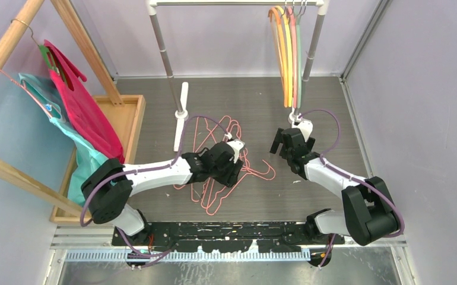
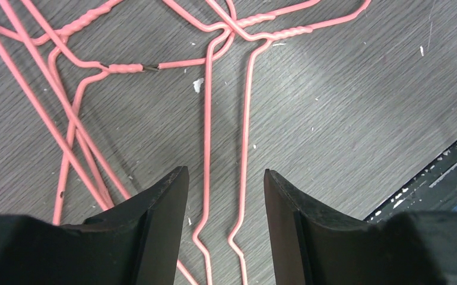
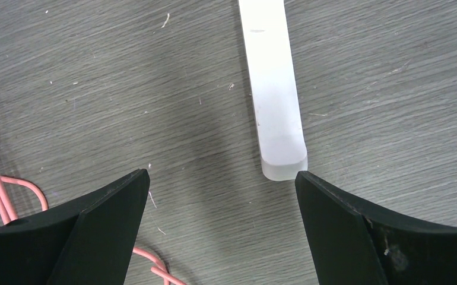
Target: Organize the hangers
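Hangers (image 1: 289,53): four on rail (image 1: 238,3)

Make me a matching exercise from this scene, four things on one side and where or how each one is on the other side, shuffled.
Things:
1 pink wire hangers
2 thick coloured hangers
3 left gripper
4 right gripper

States:
A hanging on the metal rail
B open, near the white rack foot
C tangled on the table
D straddling two pink wires

Pairs: 1-C, 2-A, 3-D, 4-B
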### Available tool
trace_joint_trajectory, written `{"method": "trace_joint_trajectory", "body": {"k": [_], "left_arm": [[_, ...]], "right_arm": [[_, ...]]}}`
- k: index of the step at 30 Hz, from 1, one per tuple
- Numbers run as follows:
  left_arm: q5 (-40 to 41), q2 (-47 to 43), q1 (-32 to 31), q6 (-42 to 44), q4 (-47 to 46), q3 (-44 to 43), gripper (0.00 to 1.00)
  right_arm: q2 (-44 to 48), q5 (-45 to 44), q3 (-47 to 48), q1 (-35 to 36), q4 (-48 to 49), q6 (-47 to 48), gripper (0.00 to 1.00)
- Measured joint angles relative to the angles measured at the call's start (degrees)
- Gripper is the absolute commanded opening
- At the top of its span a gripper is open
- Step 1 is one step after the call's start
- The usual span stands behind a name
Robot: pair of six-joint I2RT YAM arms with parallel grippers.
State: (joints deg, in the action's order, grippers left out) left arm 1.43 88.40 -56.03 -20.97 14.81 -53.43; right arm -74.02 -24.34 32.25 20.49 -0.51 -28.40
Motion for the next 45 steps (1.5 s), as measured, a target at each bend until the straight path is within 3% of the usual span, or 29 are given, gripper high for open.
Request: {"method": "trace_joint_trajectory", "body": {"k": [12,29,45], "left_arm": [[3.78,8.81,-0.76,-0.15,-4.92,-1.27,0.49],[10.93,5.97,-7.32,0.70,-4.22,-3.72,0.54],[11.04,10.64,-7.87,0.61,-5.18,-4.42,0.51]], "right_arm": [[-2.54,0.02,0.00,0.00,0.04,0.02,1.00],[-2.89,-0.02,0.00,0.00,0.55,0.20,1.00],[-2.89,-0.04,0.00,0.00,0.55,0.20,1.00]]}}
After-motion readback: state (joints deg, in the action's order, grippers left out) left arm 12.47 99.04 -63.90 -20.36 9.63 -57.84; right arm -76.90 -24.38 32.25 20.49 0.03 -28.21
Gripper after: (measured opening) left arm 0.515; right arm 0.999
